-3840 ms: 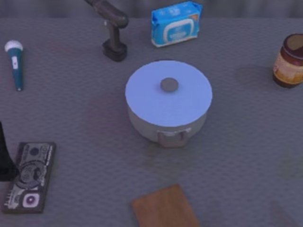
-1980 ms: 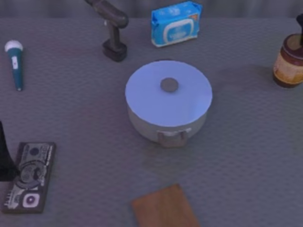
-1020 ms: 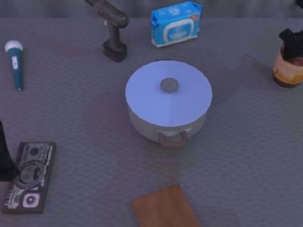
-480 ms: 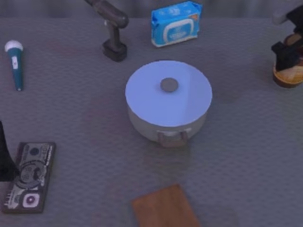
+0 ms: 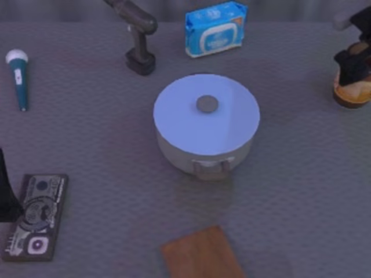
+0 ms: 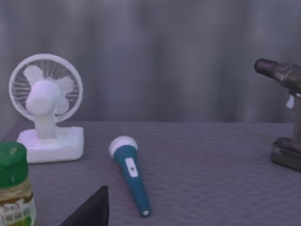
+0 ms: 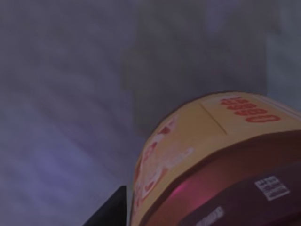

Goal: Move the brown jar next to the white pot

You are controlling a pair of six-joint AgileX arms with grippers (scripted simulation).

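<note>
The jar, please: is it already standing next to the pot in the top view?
No, the jar stands at the table's far right edge under the right claw, well apart from the pot in the middle.

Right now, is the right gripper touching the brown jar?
Cannot tell. In the top view the right gripper covers the brown jar's top; the right wrist view shows the label close up, with no finger contact visible.

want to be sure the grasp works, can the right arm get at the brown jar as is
Probably yes: the right gripper is already over the brown jar at the table's right edge, with nothing between them; the white pot stands well apart.
</note>
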